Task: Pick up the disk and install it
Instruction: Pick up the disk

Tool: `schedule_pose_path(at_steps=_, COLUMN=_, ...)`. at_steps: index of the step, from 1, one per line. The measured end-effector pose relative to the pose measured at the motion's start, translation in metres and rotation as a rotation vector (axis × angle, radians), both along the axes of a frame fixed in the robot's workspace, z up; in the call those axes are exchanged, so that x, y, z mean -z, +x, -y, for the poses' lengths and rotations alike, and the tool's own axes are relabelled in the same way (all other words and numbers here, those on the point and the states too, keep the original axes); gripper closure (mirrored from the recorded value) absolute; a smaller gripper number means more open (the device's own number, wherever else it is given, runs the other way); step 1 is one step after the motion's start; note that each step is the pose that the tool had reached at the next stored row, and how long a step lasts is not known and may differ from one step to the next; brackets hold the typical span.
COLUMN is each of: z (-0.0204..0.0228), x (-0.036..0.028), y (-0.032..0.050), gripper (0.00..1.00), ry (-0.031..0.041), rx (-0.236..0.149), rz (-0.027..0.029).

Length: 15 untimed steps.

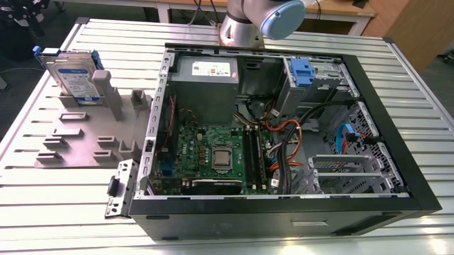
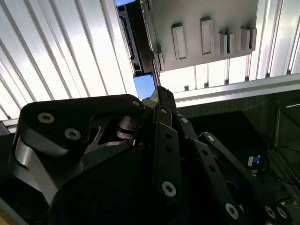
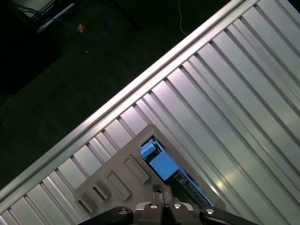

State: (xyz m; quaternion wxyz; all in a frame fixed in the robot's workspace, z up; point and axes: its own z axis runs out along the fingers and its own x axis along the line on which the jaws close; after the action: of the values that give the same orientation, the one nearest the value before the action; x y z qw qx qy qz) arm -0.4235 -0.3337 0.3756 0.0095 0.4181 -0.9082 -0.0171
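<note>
Foreground of the exterior view: showed black computer case lying open on the ribbed metal worktop, low and right of centre in the frame. Inside it, showed green motherboard near frame centre, with orange and black cables just right of that and grey power supply beyond. Further back, toward the case's upper right corner, held grey metal cage with a small blue handle fixed to it.

Left of the case, carried flat grey holder with raised blocks, resting on the worktop. At that holder's far end, in the upper left of the frame, kept the disk standing on edge, label toward the camera, blue bracket around it, well apart from the case. Not yet installed.

Furthest off, at top centre, caught grey-and-blue arm running out of frame.

In the second wrist view, found black hand closest to the lens, fingertips drawn together and clamped on nothing. In the first wrist view, met the same closed tips, and beyond them the disk seen edge-on in the holder, clear of the hand and untouched.
</note>
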Motion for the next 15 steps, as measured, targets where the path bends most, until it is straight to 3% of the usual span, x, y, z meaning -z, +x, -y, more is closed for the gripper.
schedule_pose_path(at_steps=4, z=0.0000, x=0.0000, y=0.0000, gripper=0.89, ry=-0.0006, rx=-0.017, rz=0.0001)
schedule_pose_path(at_steps=15, z=0.0000, x=0.0001, y=0.0000, gripper=0.89, ry=-0.0007, rx=-0.204, rz=0.0001)
